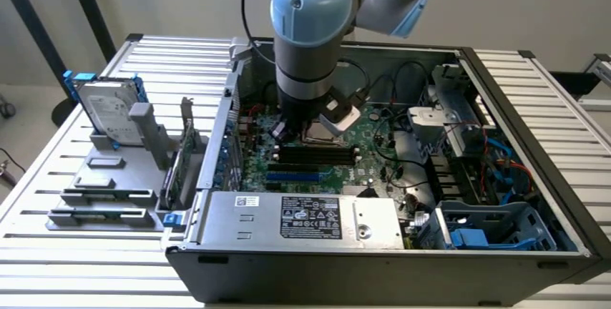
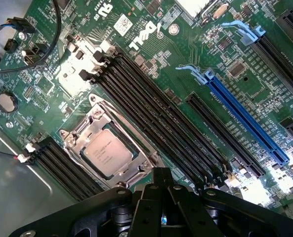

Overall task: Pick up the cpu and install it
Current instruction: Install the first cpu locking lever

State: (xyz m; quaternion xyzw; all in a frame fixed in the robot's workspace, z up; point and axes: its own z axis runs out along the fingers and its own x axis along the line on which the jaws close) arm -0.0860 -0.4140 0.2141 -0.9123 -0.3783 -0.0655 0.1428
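Pincer (image 2: 161, 190) closed, holding nothing; cpu (image 2: 108, 154) lies flat in its socket (image 2: 131, 128) on the motherboard (image 2: 205, 59), just beyond the fingertips. Judgement: seat check matters now, so stay square above the chip, no sideways drag. Wrist view gives chip and socket frame; exterior view adds the case (image 1: 382, 252) and hard drive (image 1: 107, 109) well off to the side

In the exterior view the arm (image 1: 310, 37) partly hides the cpu socket beneath it.

Below my one tool (image 2: 161, 185) I count one cpu (image 2: 106, 151) (seated in its socket), one blue expansion slot (image 2: 245, 121), one hard drive (image 1: 107, 112), one computer case (image 1: 382, 266).
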